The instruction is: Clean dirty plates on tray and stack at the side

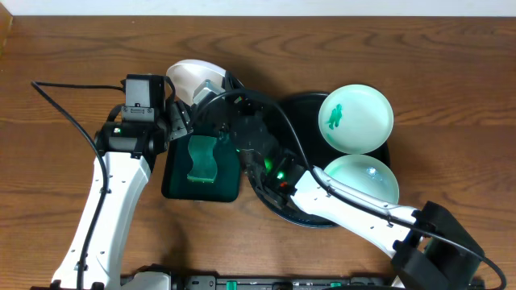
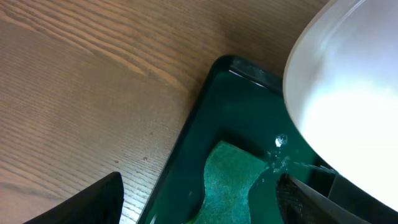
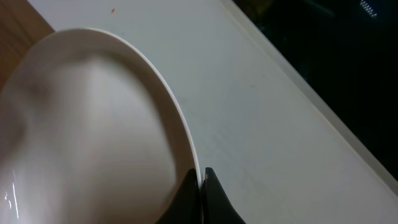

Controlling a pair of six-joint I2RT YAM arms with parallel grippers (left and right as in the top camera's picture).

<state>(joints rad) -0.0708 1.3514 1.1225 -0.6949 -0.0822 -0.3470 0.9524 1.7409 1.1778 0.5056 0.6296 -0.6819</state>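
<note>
1. Counter (image 1: 64, 48): brown wood grain, carries everything below.
2. Left tool (image 1: 179, 121): jaws spread wide, holding nothing. It hangs over the far left edge of the green tray.
3. Held plate (image 1: 192, 78): small, round, white, lifted off the counter and tipped steeply. It sits above the far end of the green tray, with its hollow side open to the overhead camera.
   - Axis: being round, it has no long axis, only a tilt.
   - Handling, judged: stiff, light and glossy, likely slick if wet, and liable to chip if dropped.
   - Best hold: the rim, since the face gives no purchase.
4. Green tray (image 1: 171, 189): dark, rectangular, long side running near to far. A sponge (image 1: 201, 159) lies in it, its long side along the tray's.
5. Right tool (image 3: 202, 186): fingers pinched together on the held plate's rim, one on each face. This thin edge grip could pivot under a sideways push.
6. Black tray (image 1: 310, 98): large, round and glossy, partly hidden by the right arm.
7. Smeared plate (image 1: 356, 118): pale mint, lying flat and face up in the black tray's far right part, with a green smear (image 1: 336, 118) left of centre.
8. Plain plate (image 1: 363, 177): pale mint, flat and face up, just nearer than the smeared plate, their rims almost touching. No smear is visible, only a wet glint.
</note>
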